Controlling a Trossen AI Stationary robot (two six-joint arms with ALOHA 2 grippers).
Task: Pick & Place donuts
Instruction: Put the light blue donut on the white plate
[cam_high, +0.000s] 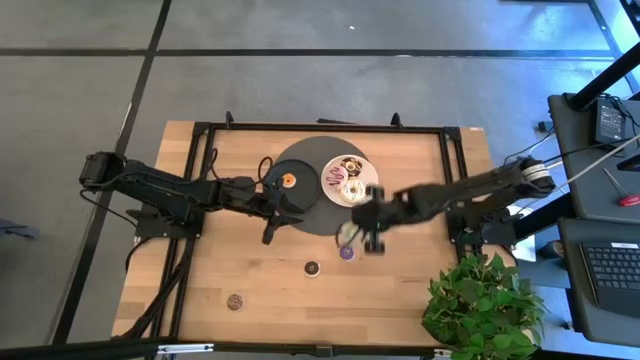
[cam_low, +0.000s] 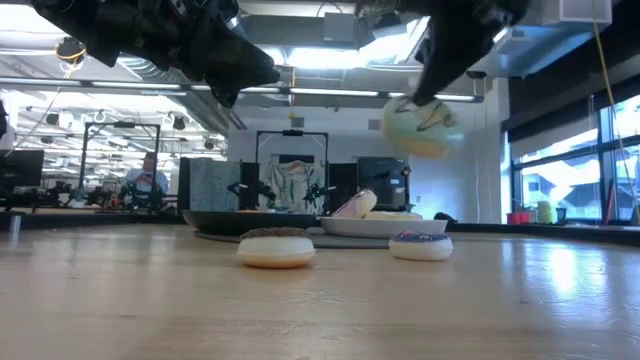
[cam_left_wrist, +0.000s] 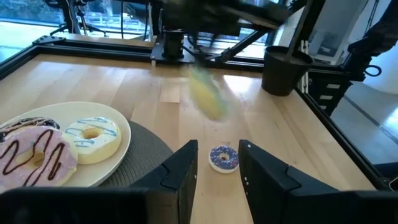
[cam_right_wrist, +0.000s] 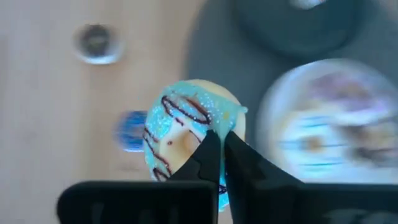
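My right gripper (cam_high: 358, 226) is shut on a green-iced donut with chocolate drizzle (cam_right_wrist: 186, 127). It holds the donut in the air, just off the near edge of the grey mat (cam_high: 300, 215). In the low view the donut (cam_low: 421, 128) hangs high above the table. My left gripper (cam_left_wrist: 217, 167) is open and empty. It is over the mat's near left edge (cam_high: 273, 222). A white plate (cam_high: 330, 186) holds a pink donut (cam_left_wrist: 34, 155), a white one (cam_left_wrist: 93, 137) and one more. An orange mini donut (cam_high: 288, 180) lies on the black plate (cam_high: 305, 160). My right gripper pinches the green donut by its ring (cam_right_wrist: 214, 124), at one side, between its two fingers. The fingers come from above, slanting from the table's right. The donut is lifted clear and tilted, its iced face toward the wrist camera.
A purple mini donut (cam_high: 347, 252) lies on the wood just below the held donut and in front of my left fingers (cam_left_wrist: 223, 158). A brown mini donut (cam_high: 312, 268) and another (cam_high: 235, 300) lie nearer the front edge. A potted plant (cam_high: 480, 300) stands at the near right corner.
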